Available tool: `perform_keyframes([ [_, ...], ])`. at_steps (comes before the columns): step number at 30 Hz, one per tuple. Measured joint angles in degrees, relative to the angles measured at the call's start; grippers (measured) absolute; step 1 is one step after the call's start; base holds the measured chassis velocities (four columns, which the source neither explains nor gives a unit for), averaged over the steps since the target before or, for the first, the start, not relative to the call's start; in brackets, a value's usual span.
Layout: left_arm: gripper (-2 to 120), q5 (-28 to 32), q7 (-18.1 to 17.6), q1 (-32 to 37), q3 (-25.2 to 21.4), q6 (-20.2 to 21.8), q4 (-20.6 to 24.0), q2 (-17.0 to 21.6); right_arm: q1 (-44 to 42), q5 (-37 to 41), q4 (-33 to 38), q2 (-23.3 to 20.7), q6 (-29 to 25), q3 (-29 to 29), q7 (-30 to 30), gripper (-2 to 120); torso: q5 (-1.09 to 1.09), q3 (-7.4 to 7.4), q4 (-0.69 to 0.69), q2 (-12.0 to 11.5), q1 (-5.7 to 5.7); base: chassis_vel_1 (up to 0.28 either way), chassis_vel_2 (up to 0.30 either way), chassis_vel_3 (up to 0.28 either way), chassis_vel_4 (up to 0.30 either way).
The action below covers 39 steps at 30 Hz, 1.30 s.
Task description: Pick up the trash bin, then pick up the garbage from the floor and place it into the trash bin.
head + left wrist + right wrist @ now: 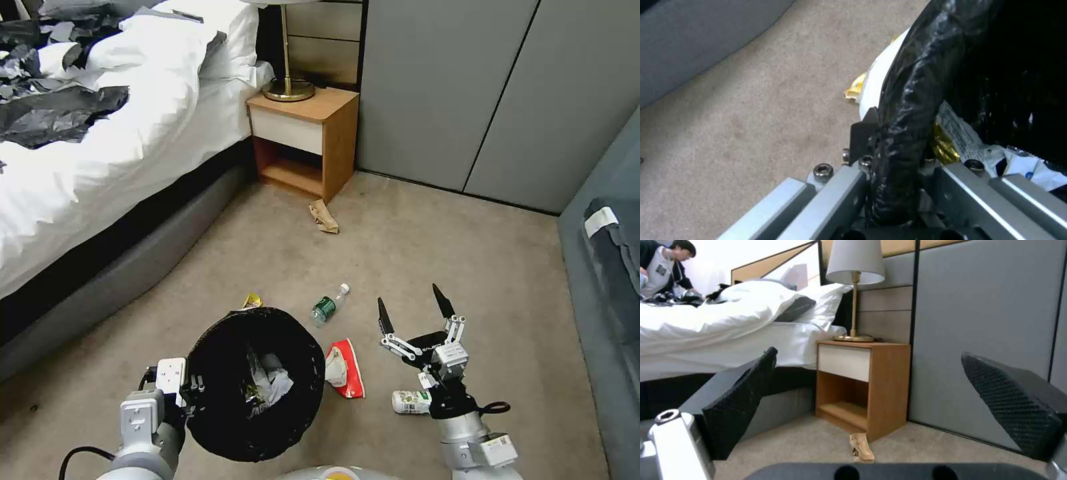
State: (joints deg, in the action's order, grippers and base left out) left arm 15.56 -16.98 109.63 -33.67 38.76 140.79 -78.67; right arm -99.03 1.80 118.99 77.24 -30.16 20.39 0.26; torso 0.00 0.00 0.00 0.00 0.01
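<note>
Gripping the black-bagged rim of the trash bin (253, 383), the left gripper (190, 385) is clenched on the bin's near-left edge, one finger outside the wall and one inside; its grey arm reaches up from the lower left. Inside the bin, just past the fingers, lie crumpled white and yellow wrappers (267, 383). A yellow wrapper (252, 301) sits on the carpet just beyond the bin's far rim.

The right gripper (415, 308) hovers above the carpet to the bin's right, its two black fingers spread wide and empty, pointing toward the far wall. A white bottle (411, 402) lies beside its wrist. Between it and the bin lies a red-white packet (345, 368); a green-labelled bottle (329, 305) lies just left of its fingertips. Well ahead, a brown paper bag (324, 217) rests by the nightstand (305, 139). Open carpet stretches ahead, bounded by the bed (100, 167) on the left and grey wall panels (467, 93).
</note>
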Motion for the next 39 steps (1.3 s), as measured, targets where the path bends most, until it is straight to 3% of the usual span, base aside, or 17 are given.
perform_keyframes([
  [23, 0, -0.23, -0.05, 0.27, 0.04, -0.12, 0.00, -0.22, 3.37, 0.90, -1.62, -0.77, 3.67, 2.59, 0.70, 100, 0.00, 0.00, 0.00, 0.00, -0.01, 0.000, 0.000, 0.000, 0.000],
  [29, 0, -0.51, -0.06, 0.45, 0.16, -0.20, 0.00, -0.25, 3.86, 3.61, -3.51, -1.07, 10.37, 3.04, 2.89, 100, 0.00, 0.00, 0.00, 0.00, 0.00, 0.000, 0.000, 0.000, 0.000],
  [31, 0, -0.83, -0.06, 0.64, 0.30, -0.28, 0.00, -0.23, 3.69, 5.92, -3.57, -1.31, 15.07, 2.69, 4.46, 100, 0.00, 0.00, 0.00, 0.00, 0.00, 0.000, 0.000, 0.000, 0.000],
  [39, 0, -1.43, -0.05, 0.69, 0.39, -0.41, -0.09, -0.39, 3.96, 7.66, -4.24, -1.70, 22.48, 2.45, 7.45, 100, 0.00, 0.00, 0.00, 0.00, 0.00, 0.000, 0.000, 0.000, 0.000],
])
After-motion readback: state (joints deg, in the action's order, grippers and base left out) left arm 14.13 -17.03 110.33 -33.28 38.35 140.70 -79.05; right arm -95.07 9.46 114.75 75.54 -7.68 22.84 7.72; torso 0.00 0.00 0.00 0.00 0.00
